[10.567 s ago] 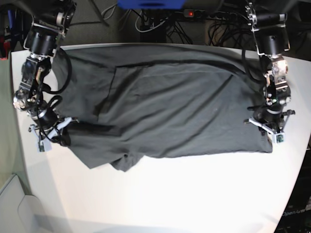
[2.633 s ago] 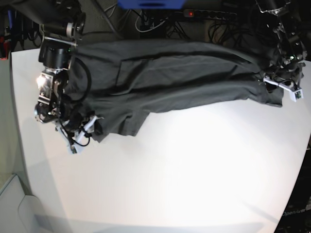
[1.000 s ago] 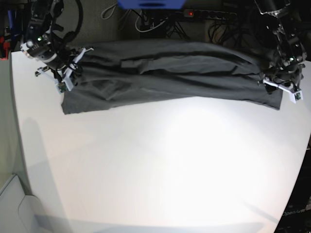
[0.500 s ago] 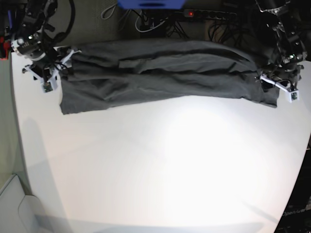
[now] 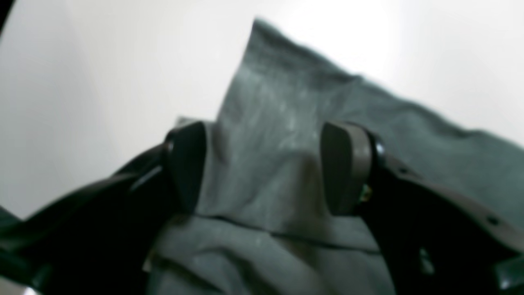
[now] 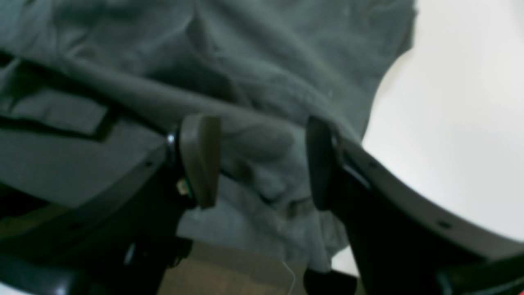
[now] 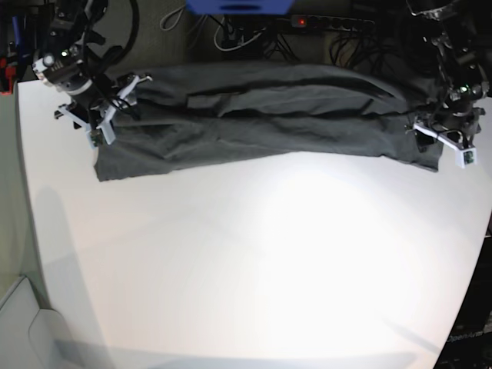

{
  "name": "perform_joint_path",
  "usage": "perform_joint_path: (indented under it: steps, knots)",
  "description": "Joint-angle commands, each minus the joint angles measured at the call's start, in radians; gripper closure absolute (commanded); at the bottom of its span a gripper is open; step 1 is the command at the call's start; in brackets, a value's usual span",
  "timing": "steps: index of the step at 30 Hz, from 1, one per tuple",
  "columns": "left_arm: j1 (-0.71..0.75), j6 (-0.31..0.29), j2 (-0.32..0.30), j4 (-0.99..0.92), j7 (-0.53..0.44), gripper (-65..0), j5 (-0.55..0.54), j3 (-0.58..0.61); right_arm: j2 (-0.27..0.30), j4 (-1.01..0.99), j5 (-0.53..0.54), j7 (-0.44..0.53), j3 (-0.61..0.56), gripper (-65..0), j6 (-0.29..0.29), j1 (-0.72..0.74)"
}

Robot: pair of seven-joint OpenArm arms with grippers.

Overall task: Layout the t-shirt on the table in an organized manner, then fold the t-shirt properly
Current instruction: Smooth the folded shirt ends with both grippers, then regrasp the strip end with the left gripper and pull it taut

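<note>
The dark grey t-shirt [image 7: 261, 123] lies as a long narrow folded band along the far edge of the white table [image 7: 254, 261]. My right gripper [image 7: 98, 123] is over the band's left end. In the right wrist view its jaws [image 6: 258, 159] stand apart, with bunched cloth [image 6: 286, 61] lying between and below them. My left gripper [image 7: 447, 142] is over the band's right end. In the left wrist view its jaws [image 5: 264, 168] also stand apart over a shirt corner [image 5: 278, 94] that points out onto the table.
A power strip and cables [image 7: 307, 23] and a blue object [image 7: 238, 6] sit behind the table's far edge. The table's curved left edge [image 7: 23, 192] and right edge [image 7: 480, 254] are close to the two arms.
Since the earliest frame the spread shirt has been folded back into a narrow band. In the last half second my right gripper shifted slightly right over the shirt's left end; the left one barely moved.
</note>
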Motion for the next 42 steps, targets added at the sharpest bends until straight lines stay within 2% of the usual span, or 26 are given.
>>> perform_joint_path:
  steps: [1,5,6,8,11,12,13,16,24,29,36,38,42]
  knots:
    - [0.005,-0.003,-0.013,0.041,-0.007,-43.0,-0.004,-0.006,0.008,0.019,0.015,0.022,-0.001,-34.0,-0.001,0.004]
    - [0.025,-0.004,-0.013,0.117,0.105,-41.8,-0.009,-0.007,0.008,0.016,0.015,0.022,-0.001,-34.0,-0.001,0.009]
    - [0.039,-0.003,-0.013,0.133,0.128,-38.9,-0.007,-0.007,0.008,0.016,0.015,0.024,-0.001,-34.0,-0.001,0.009]
    - [0.062,-0.003,-0.013,0.162,0.149,-29.2,-0.007,-0.007,0.008,0.015,0.015,0.024,-0.001,-34.0,-0.001,0.009]
    - [0.087,-0.001,0.01,0.187,0.177,-7.2,-0.001,-0.018,0.008,0.013,0.015,0.024,-0.001,-34.0,-0.001,0.009]
    - [0.09,-0.001,0.022,0.187,0.178,-2.2,0.001,-0.044,0.008,0.013,0.015,0.024,-0.001,-34.0,-0.001,0.009]
    - [0.09,-0.001,0.037,0.182,0.178,0.0,0.001,-0.073,0.008,0.013,0.015,0.024,-0.001,-34.0,-0.001,0.009]
    - [0.082,-0.001,0.065,0.144,0.178,-1.3,0.007,-0.122,0.008,0.013,0.015,0.024,-0.001,-34.0,-0.001,0.011]
    - [0.019,-0.006,0.071,0.009,0.167,-1.3,0.102,-0.122,0.008,0.012,0.012,0.024,-0.001,-34.0,-0.001,0.03]
    - [-0.053,-0.004,0.071,-0.037,0.167,-1.3,0.106,-0.121,0.008,0.006,0.01,0.016,-0.001,-34.0,-0.001,0.055]
    - [-0.196,-0.006,0.063,-0.212,0.167,-1.3,0.108,-0.119,0.015,-0.062,0.009,0.022,0.002,-34.0,-0.001,0.087]
    - [-0.236,-0.006,0.063,-0.248,0.167,-1.3,0.108,-0.119,0.035,-0.091,0.009,0.024,0.002,-34.0,-0.001,0.087]
    - [-0.266,-0.006,0.07,-0.226,0.18,-1.3,0.108,-0.118,0.049,-0.137,0.009,0.024,0.004,-34.0,-0.001,0.121]
